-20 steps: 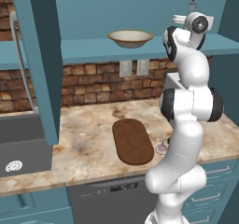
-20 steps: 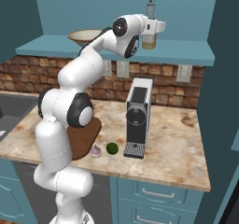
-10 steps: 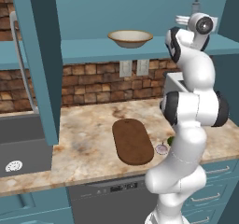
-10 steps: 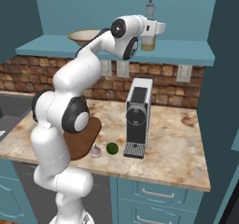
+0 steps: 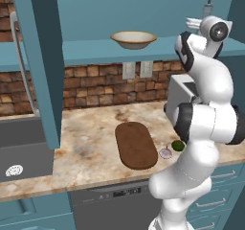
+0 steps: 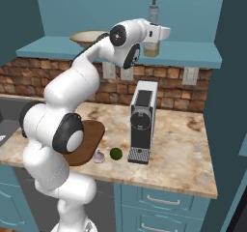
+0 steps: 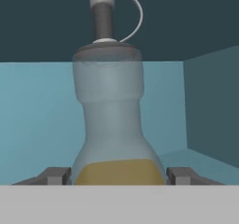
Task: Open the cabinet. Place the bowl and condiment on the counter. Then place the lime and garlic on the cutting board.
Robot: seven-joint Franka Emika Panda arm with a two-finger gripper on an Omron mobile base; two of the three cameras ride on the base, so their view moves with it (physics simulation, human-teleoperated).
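Now the gripper (image 7: 119,176) is spread wide with one finger (image 7: 56,175) on each side of the bottle (image 7: 114,120), which is gripped between them and moving with the gripper off its place on the cabinet (image 6: 193,52) shelf.

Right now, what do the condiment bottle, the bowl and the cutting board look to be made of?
The condiment bottle looks like clear glass or plastic: the shelf wall shows through it above the yellowish liquid, under a grey cap. The bowl looks like glazed ceramic, cream inside with a brown rim, though the render leaves that open. The cutting board looks like dark matte wood, uniformly brown, grain barely visible.
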